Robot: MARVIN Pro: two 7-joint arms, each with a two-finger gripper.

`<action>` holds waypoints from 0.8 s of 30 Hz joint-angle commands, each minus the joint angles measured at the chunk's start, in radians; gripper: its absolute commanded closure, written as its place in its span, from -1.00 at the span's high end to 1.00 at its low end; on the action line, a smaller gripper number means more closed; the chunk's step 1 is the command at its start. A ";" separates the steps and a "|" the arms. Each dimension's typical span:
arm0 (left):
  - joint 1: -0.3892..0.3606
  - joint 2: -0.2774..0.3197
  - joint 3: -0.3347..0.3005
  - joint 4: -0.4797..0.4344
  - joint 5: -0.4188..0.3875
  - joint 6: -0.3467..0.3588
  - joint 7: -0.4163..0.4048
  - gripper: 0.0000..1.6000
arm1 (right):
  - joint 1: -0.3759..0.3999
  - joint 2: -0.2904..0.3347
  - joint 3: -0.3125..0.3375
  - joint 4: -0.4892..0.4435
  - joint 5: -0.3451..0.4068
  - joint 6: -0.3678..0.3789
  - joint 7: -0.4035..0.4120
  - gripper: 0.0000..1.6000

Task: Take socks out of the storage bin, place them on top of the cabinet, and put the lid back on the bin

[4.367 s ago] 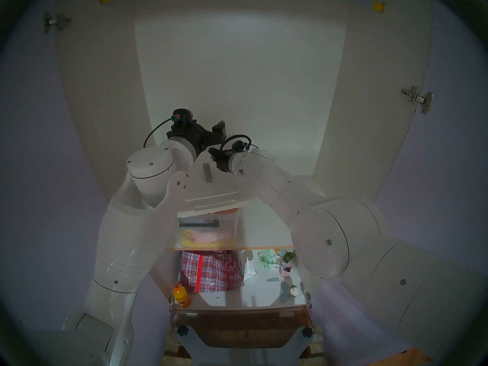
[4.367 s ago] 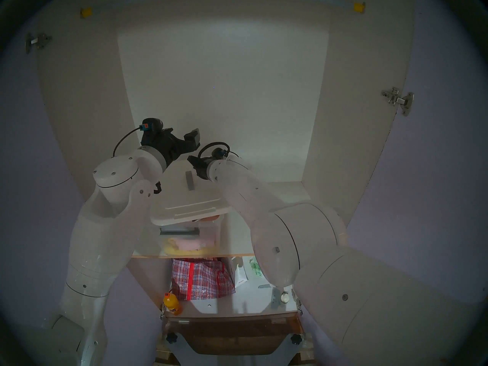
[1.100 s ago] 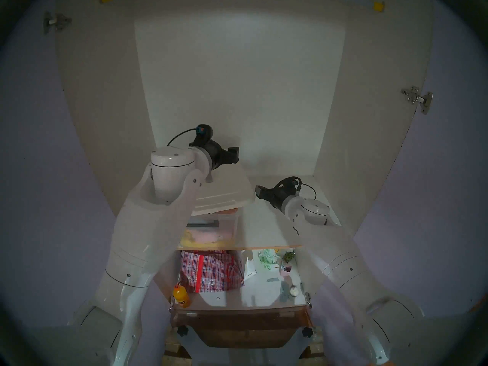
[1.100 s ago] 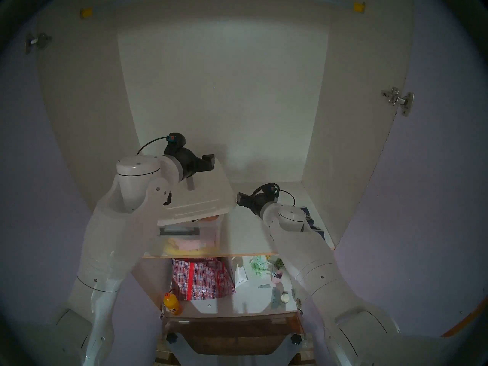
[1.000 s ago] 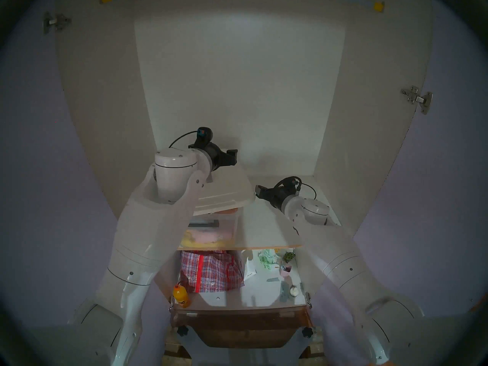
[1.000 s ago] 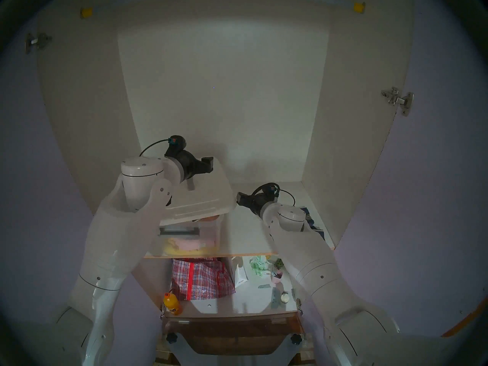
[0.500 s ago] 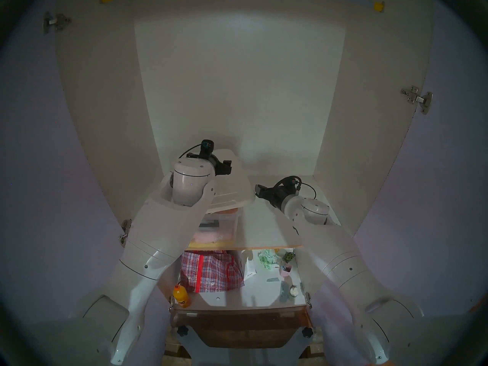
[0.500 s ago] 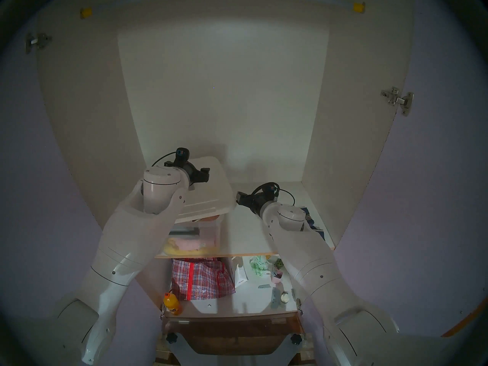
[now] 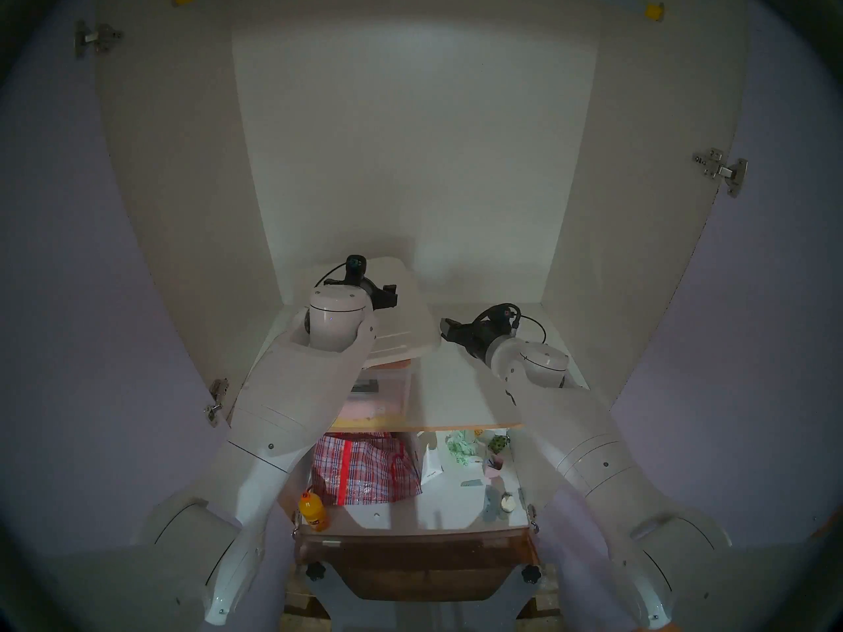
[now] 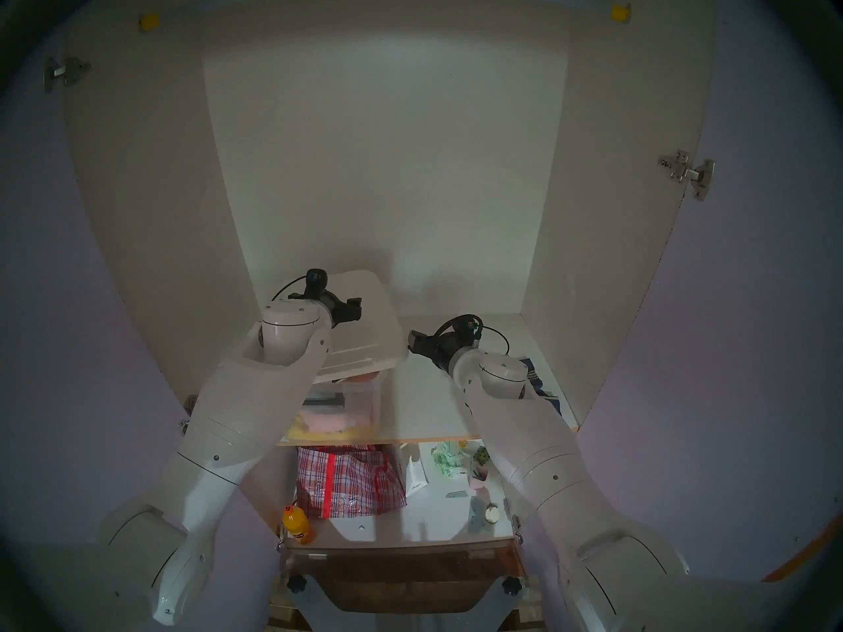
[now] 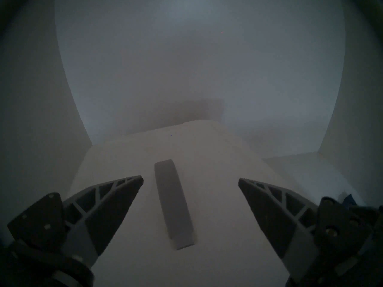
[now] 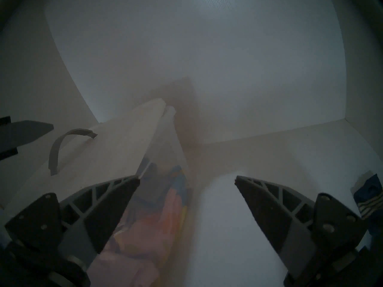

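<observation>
While both arms reach into the cabinet (image 9: 410, 161), the parts lie as follows.

Bin (image 9: 392, 385): clear tub on the shelf (image 9: 456, 403), at 7 o'clock from the shelf's middle in the head view; pink and yellow cloth shows through its wall.
Lid (image 9: 410, 316): white, resting askew on the bin, its near edge raised so that a gap shows at the bin's front rim; its right edge overhangs the bin toward 3 o'clock.
Handle (image 11: 174, 203): grey arch at the lid's middle, running from 12 to 6 o'clock in the left wrist view.
Left gripper (image 11: 190, 180): jaws wide, empty, poised over the lid, one finger to either side of the handle; contact with the lid cannot be told.
Right gripper (image 12: 186, 177): jaws wide, empty, at 3 o'clock of the lid in the head view; its left finger (image 12: 107, 210) lies at the lid's right edge, in front of the bin's wall.
Socks (image 10: 536, 380): navy with pale stripes, on the shelf at 3 o'clock, largely hidden behind the right wrist; seen again at the right wrist view's 4 o'clock edge (image 12: 371, 197).
Lower shelf: checked bag (image 9: 365, 469) and orange bottle (image 9: 314, 511), at 6 o'clock below the bin.
</observation>
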 commanded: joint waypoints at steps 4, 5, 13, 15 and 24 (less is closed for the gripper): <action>-0.085 0.014 0.069 0.105 0.060 -0.066 0.003 1.00 | 0.024 -0.007 0.004 -0.026 -0.001 -0.019 0.006 1.00; -0.087 0.012 0.068 0.114 0.056 -0.074 0.005 1.00 | 0.024 -0.007 0.004 -0.026 -0.001 -0.019 0.006 1.00; -0.111 -0.001 0.073 0.173 0.051 -0.093 0.003 1.00 | 0.024 -0.007 0.005 -0.026 -0.001 -0.018 0.006 1.00; -0.113 -0.002 0.072 0.180 0.050 -0.100 0.000 1.00 | 0.024 -0.007 0.005 -0.026 -0.001 -0.018 0.006 1.00; -0.116 0.034 0.077 0.195 0.011 -0.043 -0.090 0.62 | 0.024 -0.007 0.005 -0.027 -0.001 -0.020 0.007 1.00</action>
